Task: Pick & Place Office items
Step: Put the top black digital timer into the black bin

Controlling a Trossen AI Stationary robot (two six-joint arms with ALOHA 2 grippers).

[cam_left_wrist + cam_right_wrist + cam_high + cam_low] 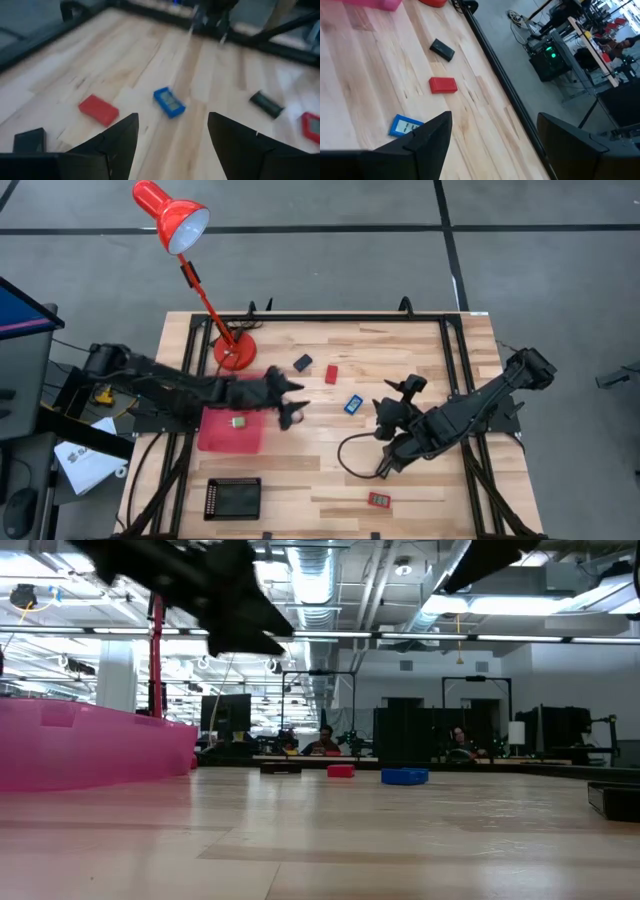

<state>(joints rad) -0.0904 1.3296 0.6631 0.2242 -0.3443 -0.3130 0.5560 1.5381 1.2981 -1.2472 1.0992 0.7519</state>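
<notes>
From above, the left gripper [292,402] hangs at the pink tray's [215,435] two-o'clock corner, fingers [120,137] apart with nothing between them; the right gripper [383,412] sits mid-table, at four o'clock from the blue piece [353,404], jaws wide and empty. Only this view takes in the whole spread: a black piece [302,363] and a red piece [331,373] toward the far edge, a small item [238,421] lying in the pink tray, another red piece [379,500] near the front edge, the black tray [232,498] at seven o'clock and the lamp [190,255]. The left wrist and low views alone show a dark block [266,104] — in the high view it cannot be picked out among the right arm's links. The low view gives the pink tray's wall, three far pieces in a row and people seated in the room behind — the left arm there is a dark blur, its fingers unreadable. The right wrist view cuts the pink tray to a sliver.
</notes>
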